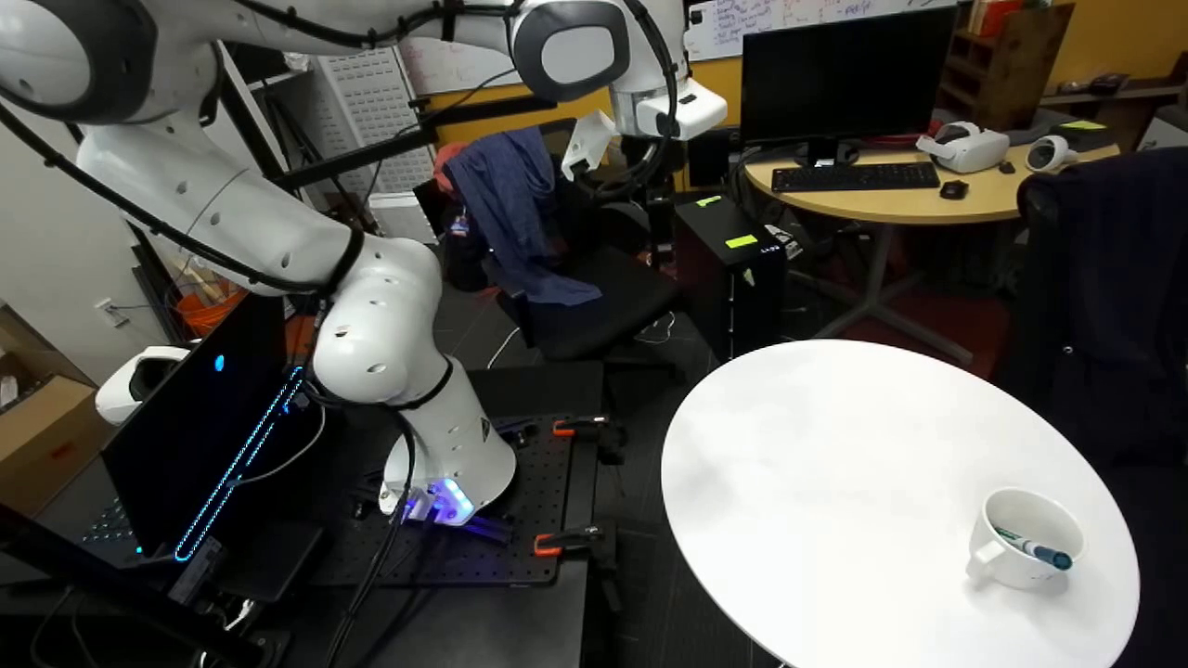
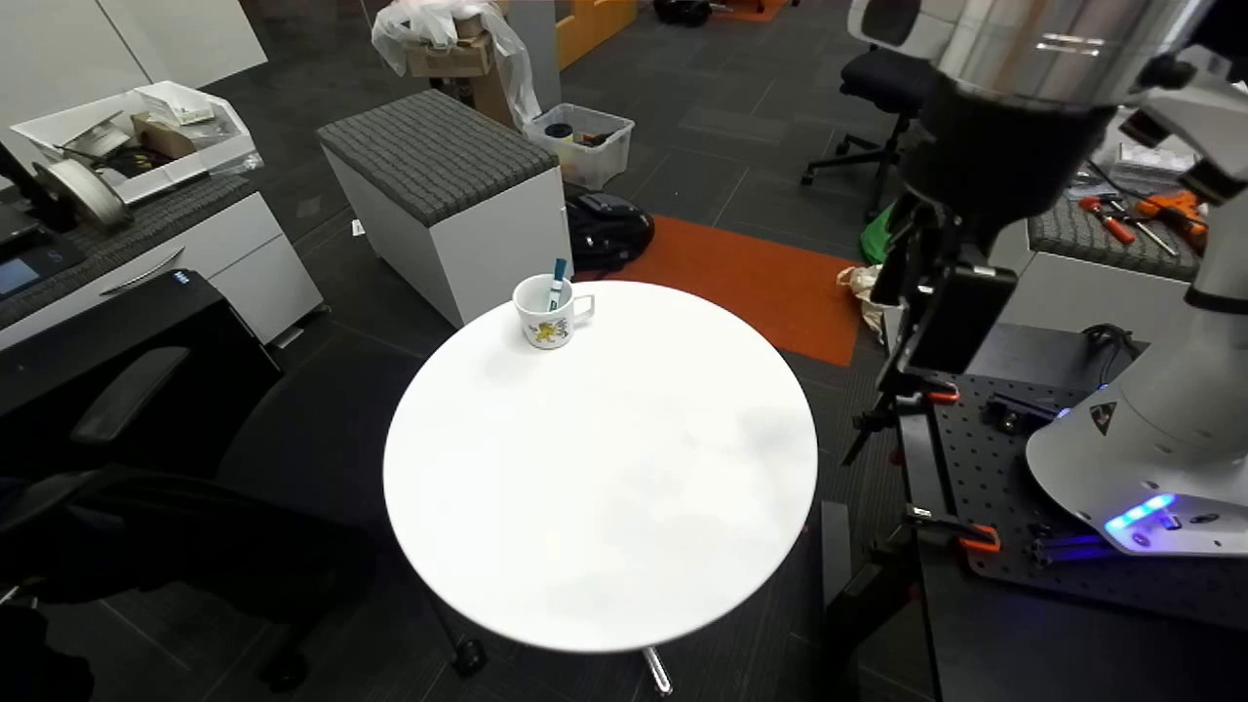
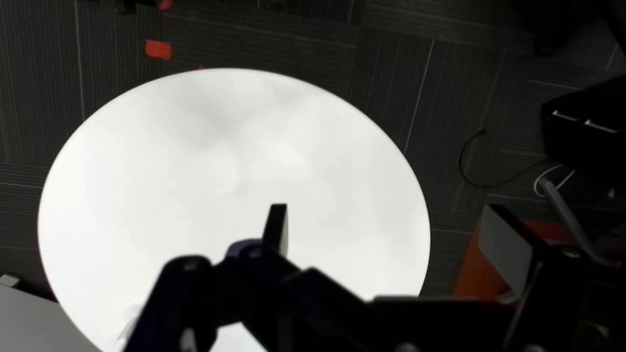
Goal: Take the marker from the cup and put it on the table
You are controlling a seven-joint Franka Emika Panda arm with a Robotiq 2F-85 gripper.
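Slim plastic marker (image 2: 557,286) w/ a dark blue-green upper end is in the white, ceramic-looking mug (image 2: 548,330) w/ yellow print, leaning, that end poking out past the rim (image 1: 1032,492) in both exterior views. Mug's upright, nr the edge of the round white table (image 2: 604,478). The black two-fingered gripper (image 3: 385,208) is well apart from both; its jaws stand spread wide, nothing held betw. the fingers (image 3: 506,247). Can't make out the mug for sure in the wrist view.

Step in hand is prob. the approach; marker's not out yet. To do it well: travel high, stop right over the exposed end, then descend slowly so no finger clips the rim or handle (image 1: 987,557). Straddle the marker's thickness & narrow the gap 1st, b/c a full spread could bump the mug & the table edge is close. Grip as low as the rim allows, w/ light force; if that end's a cap, it could pop off. Pull along the lean till the tip clears, then lay it flat nr mid-table, letting go low so it doesn't roll.
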